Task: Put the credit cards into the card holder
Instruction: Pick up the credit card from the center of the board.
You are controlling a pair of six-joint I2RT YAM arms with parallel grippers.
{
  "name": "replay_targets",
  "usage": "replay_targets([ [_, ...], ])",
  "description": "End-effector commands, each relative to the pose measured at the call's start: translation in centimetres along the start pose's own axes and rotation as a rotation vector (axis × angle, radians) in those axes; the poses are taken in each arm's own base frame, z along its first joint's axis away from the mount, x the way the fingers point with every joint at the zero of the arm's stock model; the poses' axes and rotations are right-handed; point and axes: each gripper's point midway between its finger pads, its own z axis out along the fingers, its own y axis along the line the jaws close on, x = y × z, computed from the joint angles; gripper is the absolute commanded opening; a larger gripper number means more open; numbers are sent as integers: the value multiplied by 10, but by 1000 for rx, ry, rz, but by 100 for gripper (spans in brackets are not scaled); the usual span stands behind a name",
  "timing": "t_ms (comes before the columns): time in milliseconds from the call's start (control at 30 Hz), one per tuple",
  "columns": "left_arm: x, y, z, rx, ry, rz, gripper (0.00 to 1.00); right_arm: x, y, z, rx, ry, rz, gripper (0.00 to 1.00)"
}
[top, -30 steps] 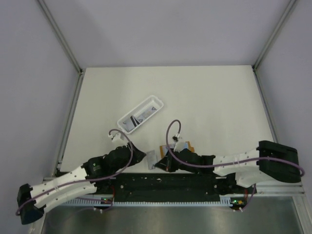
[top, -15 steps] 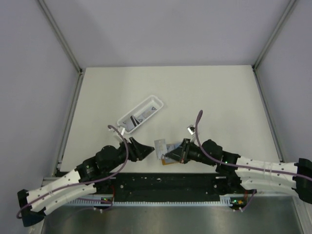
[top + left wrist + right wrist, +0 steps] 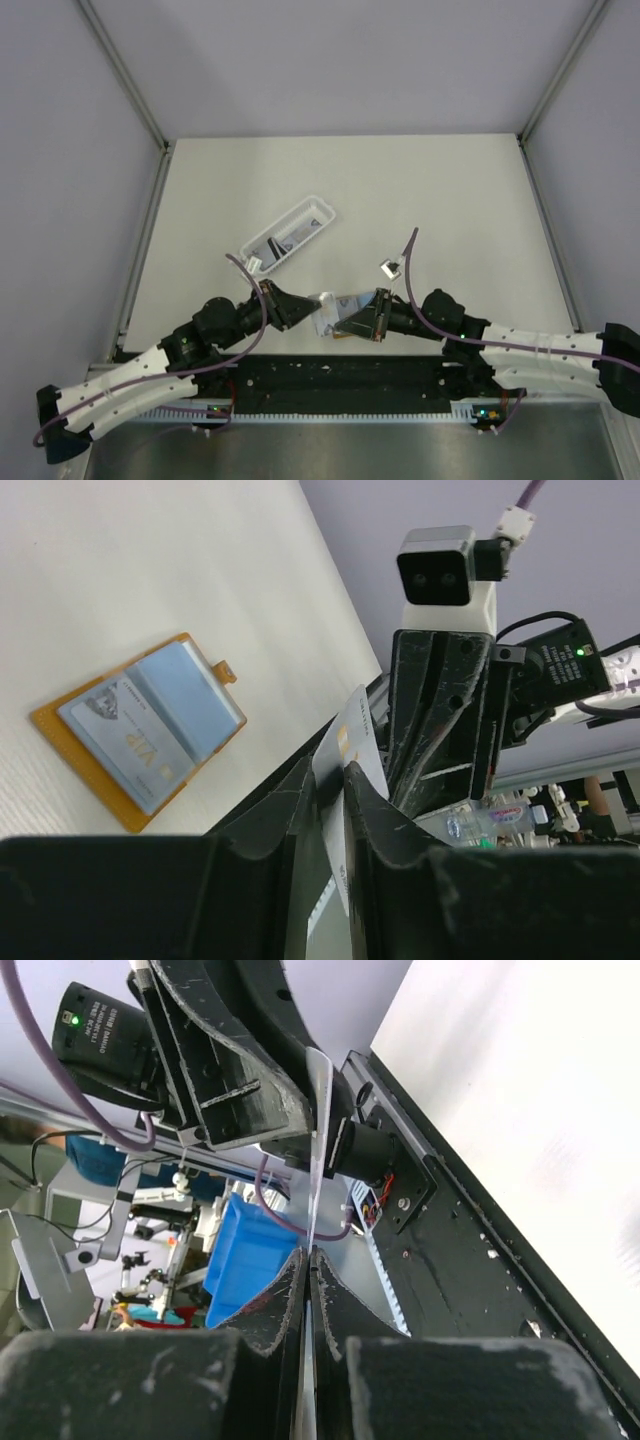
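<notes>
One white credit card (image 3: 329, 308) is held on edge between both grippers near the table's front edge. My left gripper (image 3: 305, 308) is closing on one end of it; in the left wrist view the card (image 3: 356, 735) stands between the fingertips of that gripper (image 3: 333, 770). My right gripper (image 3: 363, 318) is shut on the other end; in the right wrist view the card (image 3: 318, 1140) shows edge-on, rising from that gripper (image 3: 308, 1252). The orange card holder (image 3: 140, 730) lies open on the table below, with a card marked VIP inside. Only part of the holder (image 3: 340, 337) shows from above.
A long white tray (image 3: 290, 234) holding more cards lies slanted behind the grippers. The black base rail (image 3: 340, 375) runs along the front edge. Metal frame posts (image 3: 150, 215) bound the table at left and right.
Both grippers, already close together near the holder, rose and shifted a little to the right. The card was raised and now spans between the two grippers.
</notes>
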Motion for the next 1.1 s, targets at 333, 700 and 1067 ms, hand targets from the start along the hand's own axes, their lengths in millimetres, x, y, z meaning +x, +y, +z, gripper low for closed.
replay_targets([
  [333, 9, -37, 6, 176, 73, 26, 0, -19, 27, -1, -65, -49, -81, 27],
  [700, 15, -39, 9, 198, 100, 31, 0, -24, 25, -5, -57, -85, -91, 26],
  [1067, 18, -40, 10, 206, 110, 29, 0, -21, 23, 2, -65, -72, -84, 20],
])
